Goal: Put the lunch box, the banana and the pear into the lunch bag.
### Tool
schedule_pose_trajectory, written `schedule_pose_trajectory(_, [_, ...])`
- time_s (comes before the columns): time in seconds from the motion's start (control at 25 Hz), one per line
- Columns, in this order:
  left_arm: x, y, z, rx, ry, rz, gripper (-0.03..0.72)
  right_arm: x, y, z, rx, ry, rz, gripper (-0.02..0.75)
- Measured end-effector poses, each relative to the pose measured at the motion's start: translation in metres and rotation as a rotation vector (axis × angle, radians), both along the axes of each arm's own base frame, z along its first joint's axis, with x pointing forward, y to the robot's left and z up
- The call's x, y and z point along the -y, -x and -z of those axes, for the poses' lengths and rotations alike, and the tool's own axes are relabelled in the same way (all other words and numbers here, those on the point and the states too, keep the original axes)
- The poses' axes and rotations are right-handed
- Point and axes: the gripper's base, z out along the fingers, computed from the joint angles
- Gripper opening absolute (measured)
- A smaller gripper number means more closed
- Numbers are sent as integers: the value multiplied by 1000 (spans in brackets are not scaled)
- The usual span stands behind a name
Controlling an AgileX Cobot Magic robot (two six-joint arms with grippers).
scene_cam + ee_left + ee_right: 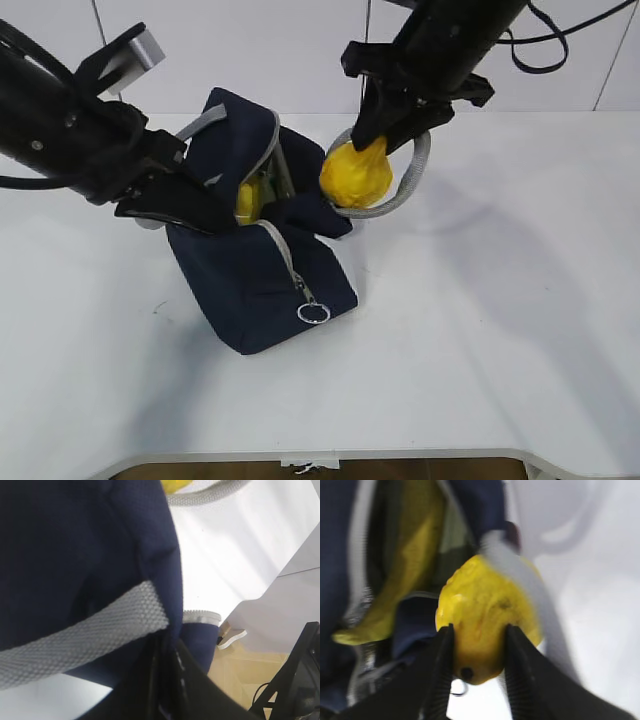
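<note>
The right gripper (479, 652) is pinching the squat, rounded yellow-orange pear (355, 172) at its stem end, right of the navy-blue fabric lunch bag (255, 280); probably firm, smooth, slip-prone; the left gripper (185, 205) is clamping the floppy bag's left rim.

Robot test bench, lab-type room

Bare white table (480, 330) against plain white wall panels (250, 50); two black arms work over it, cables (560, 45) trailing behind the right arm. Beyond the left fingers (165, 690), past the table's edge, lie a pale wood floor (240, 675) and a black frame (295, 670). No household furnishings show.
</note>
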Motion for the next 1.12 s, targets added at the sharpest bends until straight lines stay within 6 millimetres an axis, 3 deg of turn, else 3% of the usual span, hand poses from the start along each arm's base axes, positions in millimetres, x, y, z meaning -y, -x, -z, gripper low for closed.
schedule_pose_trajectory(0.64, [2, 0, -2, -12, 35, -14, 13, -15, 0, -9, 46, -188, -74, 249])
schedule_pose_trajectory(1.12, [8, 0, -9, -52, 140, -49, 13, -38, -25, 29, 22, -432, -77, 280])
